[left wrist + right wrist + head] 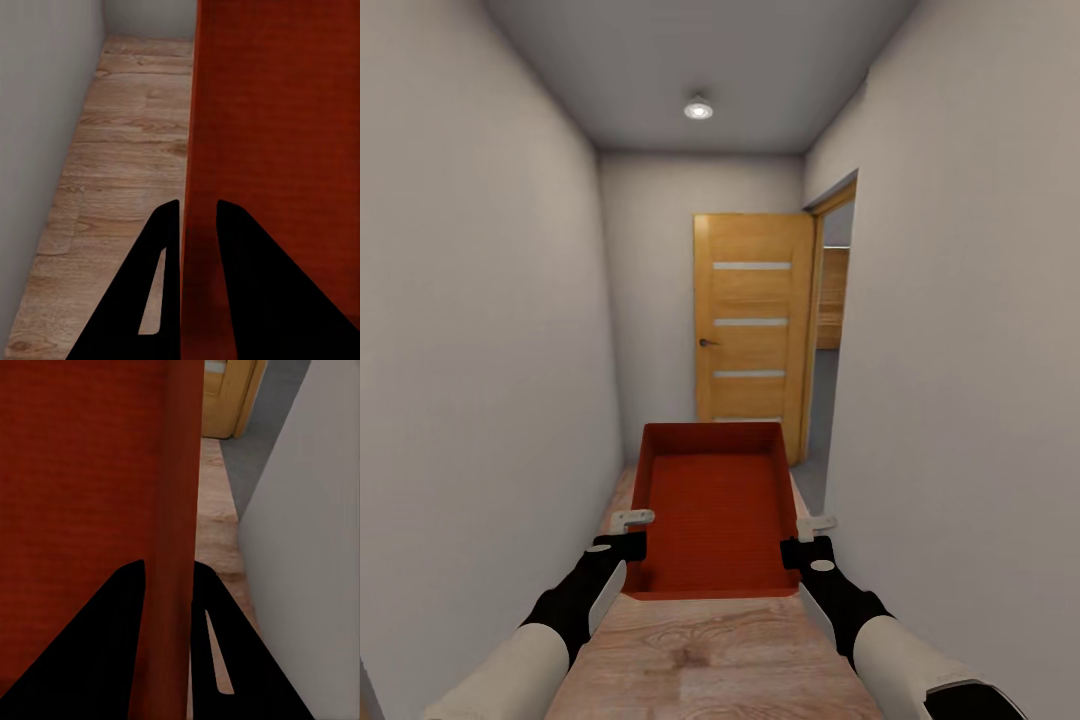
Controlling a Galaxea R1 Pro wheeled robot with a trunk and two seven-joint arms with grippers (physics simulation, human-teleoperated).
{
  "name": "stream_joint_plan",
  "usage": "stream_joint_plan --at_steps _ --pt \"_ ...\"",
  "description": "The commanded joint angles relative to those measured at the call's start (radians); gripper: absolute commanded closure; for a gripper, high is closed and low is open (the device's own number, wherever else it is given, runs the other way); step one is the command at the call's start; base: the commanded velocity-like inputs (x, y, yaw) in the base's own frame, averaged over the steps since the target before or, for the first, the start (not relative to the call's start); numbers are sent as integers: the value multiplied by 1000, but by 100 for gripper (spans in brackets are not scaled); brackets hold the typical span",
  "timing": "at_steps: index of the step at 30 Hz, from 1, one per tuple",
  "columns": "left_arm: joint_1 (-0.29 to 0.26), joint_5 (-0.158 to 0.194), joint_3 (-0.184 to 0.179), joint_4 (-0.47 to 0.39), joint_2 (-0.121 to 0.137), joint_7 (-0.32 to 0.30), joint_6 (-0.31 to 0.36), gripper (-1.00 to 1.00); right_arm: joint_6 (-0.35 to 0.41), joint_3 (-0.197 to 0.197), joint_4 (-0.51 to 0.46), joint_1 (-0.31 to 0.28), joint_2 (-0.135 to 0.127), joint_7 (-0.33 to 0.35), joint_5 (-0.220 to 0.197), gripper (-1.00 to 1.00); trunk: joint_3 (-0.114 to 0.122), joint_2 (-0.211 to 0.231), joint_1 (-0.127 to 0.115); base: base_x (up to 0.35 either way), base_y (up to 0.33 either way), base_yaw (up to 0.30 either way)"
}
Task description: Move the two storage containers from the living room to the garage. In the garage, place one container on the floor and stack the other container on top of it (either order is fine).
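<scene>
**A:** Carried one storage container [712,510] down a narrow hallway, out front at about waist level. Two-handed bc open bin, wide, prob too floppy to trust w/ one side only. Left gripper [628,533] clamped on the left wall near the rear corner, right gripper [807,539] same on the right wall. Kept level, open side up, long axis pointing fwd, so clear of both white walls [480,330].

**B:** Jaws actually closed on it, or just resting?

**A:** Closed on it, both. Wrist views: thin red wall pinched between the two dark fingers [161,247] on the left, one inside the bin and one outside; same story w/ the right fingers [206,607]. No gap visible either side.

**B:** And the bin itself?

**A:** Plain red-orange rectangle, smooth straight walls, shallow, faint ribbed texture on the base, nothing inside. Hung above light wood planks [700,650], not touching.

**B:** Garage yet?

**A:** Nope, imo still en route. Orange door [752,330] ahead, swung open; grey floor strip [815,480] past the opening on the right. Prob the way thru, can't confirm. Only 1 of 2 bins in hand.
</scene>
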Motion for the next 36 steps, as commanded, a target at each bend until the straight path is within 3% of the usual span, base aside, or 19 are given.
stream_joint_plan --at_steps 1,36 --pt "-1 -19 23 -5 3 16 -20 100 0 -4 3 0 -10 -7 0 100 -1 -1 1 325 0 0" --pt "-1 -19 22 -3 3 16 -19 100 1 -4 3 0 -10 -7 0 100 -1 -1 1 325 67 0"
